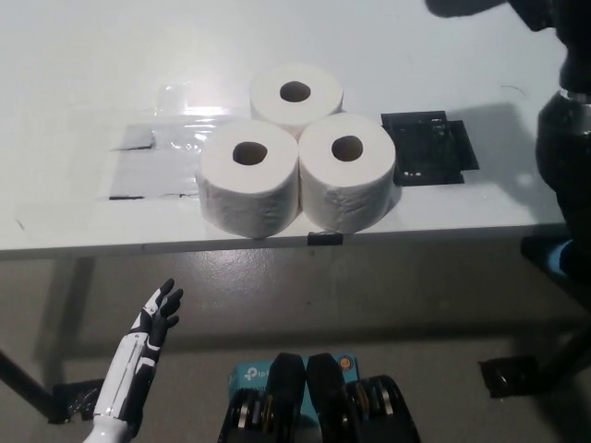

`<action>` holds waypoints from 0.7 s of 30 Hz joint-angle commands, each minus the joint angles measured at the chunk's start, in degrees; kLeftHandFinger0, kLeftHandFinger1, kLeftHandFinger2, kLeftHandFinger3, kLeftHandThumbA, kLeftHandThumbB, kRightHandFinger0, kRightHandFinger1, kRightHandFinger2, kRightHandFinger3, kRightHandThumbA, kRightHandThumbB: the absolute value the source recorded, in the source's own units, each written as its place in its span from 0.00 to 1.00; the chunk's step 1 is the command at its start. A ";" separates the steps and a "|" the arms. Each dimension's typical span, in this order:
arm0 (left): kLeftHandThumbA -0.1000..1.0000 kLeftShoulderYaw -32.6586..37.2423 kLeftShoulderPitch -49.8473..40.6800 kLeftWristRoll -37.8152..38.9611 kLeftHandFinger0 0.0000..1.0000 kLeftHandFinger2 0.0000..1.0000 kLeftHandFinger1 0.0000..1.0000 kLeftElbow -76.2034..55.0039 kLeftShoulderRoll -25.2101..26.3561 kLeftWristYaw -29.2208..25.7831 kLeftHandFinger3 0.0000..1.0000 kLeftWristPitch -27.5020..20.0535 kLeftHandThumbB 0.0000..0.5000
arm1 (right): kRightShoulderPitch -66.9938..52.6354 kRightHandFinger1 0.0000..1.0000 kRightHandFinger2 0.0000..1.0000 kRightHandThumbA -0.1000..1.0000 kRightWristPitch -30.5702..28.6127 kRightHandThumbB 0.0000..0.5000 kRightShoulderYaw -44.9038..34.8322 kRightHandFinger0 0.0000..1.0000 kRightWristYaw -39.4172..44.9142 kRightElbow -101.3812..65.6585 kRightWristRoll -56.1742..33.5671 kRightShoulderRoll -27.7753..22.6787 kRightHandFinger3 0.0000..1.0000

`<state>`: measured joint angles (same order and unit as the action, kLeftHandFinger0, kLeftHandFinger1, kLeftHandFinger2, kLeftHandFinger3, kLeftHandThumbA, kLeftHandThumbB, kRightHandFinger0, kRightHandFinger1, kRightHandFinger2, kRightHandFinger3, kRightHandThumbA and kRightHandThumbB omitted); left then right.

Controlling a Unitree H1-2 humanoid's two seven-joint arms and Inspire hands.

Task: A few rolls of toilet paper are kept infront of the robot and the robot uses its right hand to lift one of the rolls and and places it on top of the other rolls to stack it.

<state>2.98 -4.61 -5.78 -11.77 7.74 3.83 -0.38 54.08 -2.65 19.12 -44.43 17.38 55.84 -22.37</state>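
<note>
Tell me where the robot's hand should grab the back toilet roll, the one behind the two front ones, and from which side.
Grip the back roll around its curved outer wall, coming from the far or upper side. It stands upright, core hole facing up, and the front left roll and front right roll press against its near side, so only its rear curve looks free for fingers. This is a judgement from one view.

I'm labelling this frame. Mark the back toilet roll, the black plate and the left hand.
back toilet roll [295, 92], head view, top face.
black plate [428, 148], head view, centre.
left hand [155, 317], head view, palm.
</note>
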 commanded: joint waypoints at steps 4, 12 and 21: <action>1.00 -0.38 0.13 0.59 1.00 1.00 1.00 -2.89 -0.04 0.05 1.00 -1.44 0.66 | 4.03 0.02 0.60 0.00 -3.62 0.53 5.29 0.00 6.67 -0.69 3.59 1.90 0.53; 1.00 -0.18 0.50 0.65 1.00 1.00 1.00 -2.73 0.22 0.38 1.00 -1.79 0.63 | 4.55 0.02 0.59 0.00 -6.04 0.62 11.43 0.00 7.22 7.44 5.76 4.23 0.45; 1.00 -0.24 0.75 0.62 1.00 1.00 1.00 -2.69 0.17 0.29 1.00 -1.67 0.64 | 5.87 0.00 0.35 0.00 -6.57 0.67 14.01 0.00 7.53 10.75 7.95 5.94 0.10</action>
<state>3.00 -4.38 -5.72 -12.39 7.76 3.86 -0.37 54.53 -8.03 33.02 -36.90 28.22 62.05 -17.09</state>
